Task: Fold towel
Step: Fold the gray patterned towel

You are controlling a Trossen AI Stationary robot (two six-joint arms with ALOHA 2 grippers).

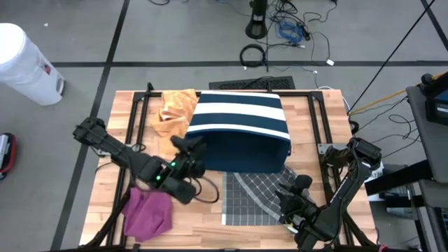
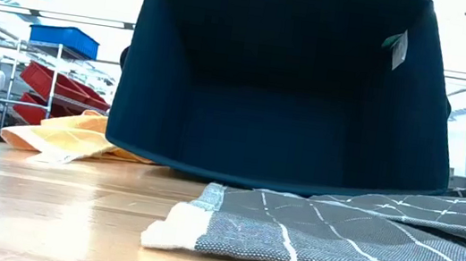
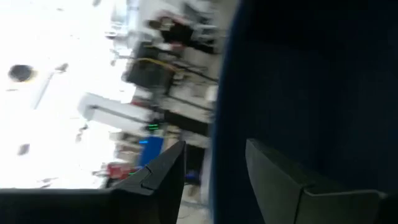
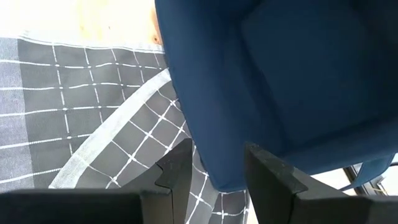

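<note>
The grey checked towel [image 1: 252,194] [image 2: 336,234] [image 4: 81,106] lies near the table's near edge, its right part folded over at a slant. Its far part runs under a navy bin [image 1: 241,126] [image 2: 283,92] with white stripes, which lies on its side with its mouth toward the near edge. My left gripper [image 1: 187,148] [image 3: 214,180] is open at the left side of the bin's mouth, with the rim [image 3: 221,124] between its fingers. My right gripper [image 1: 294,187] [image 4: 217,171] is open well above the towel, at the bin's near right corner [image 4: 217,174]. My left gripper stands with one finger inside the bin's left wall and one outside; whether either finger touches the wall, I cannot tell. My right gripper stops short of the bin's rounded rim corner [image 4: 227,177], well above the towel, with nothing between its fingers.
An orange cloth [image 1: 175,108] [image 2: 65,137] lies bunched against the bin's far left side. A magenta cloth [image 1: 148,213] sits at the near left corner. Black frame rails [image 1: 136,119] run along the table's left and right sides.
</note>
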